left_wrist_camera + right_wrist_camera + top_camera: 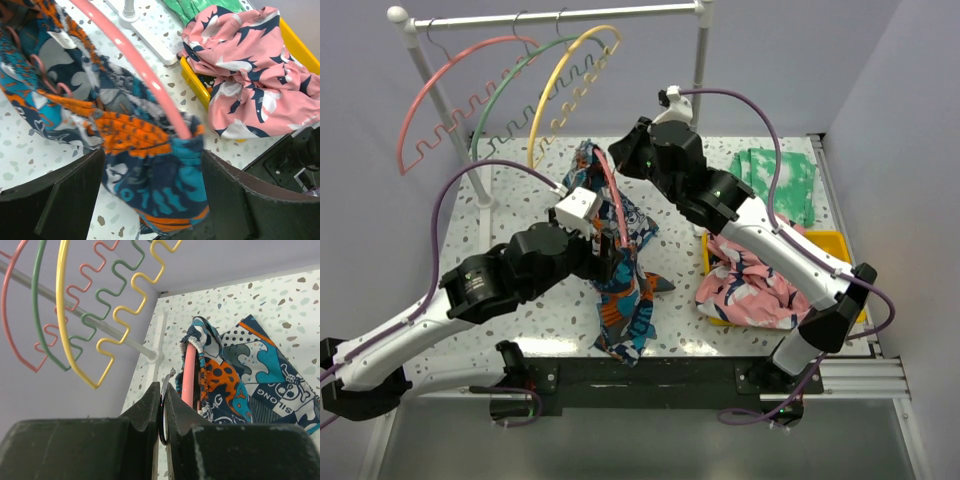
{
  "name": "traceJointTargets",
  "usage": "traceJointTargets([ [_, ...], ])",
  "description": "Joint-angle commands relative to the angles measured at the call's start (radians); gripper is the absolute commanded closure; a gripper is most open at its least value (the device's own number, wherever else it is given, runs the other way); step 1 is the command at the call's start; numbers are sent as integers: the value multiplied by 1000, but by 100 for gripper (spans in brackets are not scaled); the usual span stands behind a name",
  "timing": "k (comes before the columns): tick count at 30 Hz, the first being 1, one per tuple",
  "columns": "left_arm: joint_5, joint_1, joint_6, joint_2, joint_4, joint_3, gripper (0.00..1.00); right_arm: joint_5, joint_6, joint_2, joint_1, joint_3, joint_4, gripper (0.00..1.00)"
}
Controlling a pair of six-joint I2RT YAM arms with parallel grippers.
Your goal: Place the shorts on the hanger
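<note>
The shorts (623, 280), in a blue, orange and white print, hang draped over the coral-pink hanger (612, 195) above the table's middle. My right gripper (623, 158) is shut on the hanger's thin metal hook (167, 380) and holds it up; the pink arm (188, 375) and shorts (240, 385) show just beyond its fingers. My left gripper (610, 252) is open, with its jaws wide apart on either side of the lower bunch of shorts (150, 150). The pink arch (135, 65) runs into the cloth there.
A second coral-pink hanger (460, 100), a green one (510, 90) and a yellow one (570, 80) hang on the white rail (550, 17) at the back left. A yellow bin (820, 245) with the pink floral garment (750, 280) stands on the right. Green tie-dye cloth (780, 180) lies behind it.
</note>
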Motion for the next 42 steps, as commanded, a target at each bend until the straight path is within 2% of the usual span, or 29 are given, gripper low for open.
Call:
traceJointTargets([
  [1, -27, -33, -38, -4, 48, 0, 17, 82, -1, 12, 1, 87, 62, 100],
  [6, -95, -88, -86, 26, 26, 0, 15, 107, -13, 34, 1, 119, 38, 100],
  [12, -356, -188, -213, 121, -76, 33, 19, 124, -5, 41, 3, 128, 25, 100],
  [16, -567, -251, -328, 197, -210, 89, 29, 122, -4, 47, 1, 139, 13, 100],
  [18, -602, -268, -345, 221, -215, 100, 32, 122, 2, 43, 1, 136, 7, 100],
  [21, -652, -269, -359, 244, -205, 103, 44, 124, 4, 37, 1, 130, 2, 100],
  [22, -684, -268, -367, 251, -206, 103, 51, 127, 2, 29, 3, 127, 4, 100],
  [25, -737, -268, -382, 252, -185, 97, 62, 124, 2, 12, 3, 113, 1, 100],
  [30, -754, -268, -283, 237, -88, 79, 61, 118, -1, -15, 6, 81, 7, 100],
  [34, -755, -266, -188, 199, 40, 44, 66, 104, 2, -34, 7, 64, 5, 100],
  [38, -757, -260, -154, 168, 73, 20, 70, 89, 8, -54, 9, 47, 11, 100],
  [41, -748, -255, -152, 148, 75, 2, 76, 78, 10, -69, 10, 41, 8, 100],
  [42, -743, -255, -149, 143, 82, -13, 85, 75, 10, -75, 12, 36, 7, 100],
])
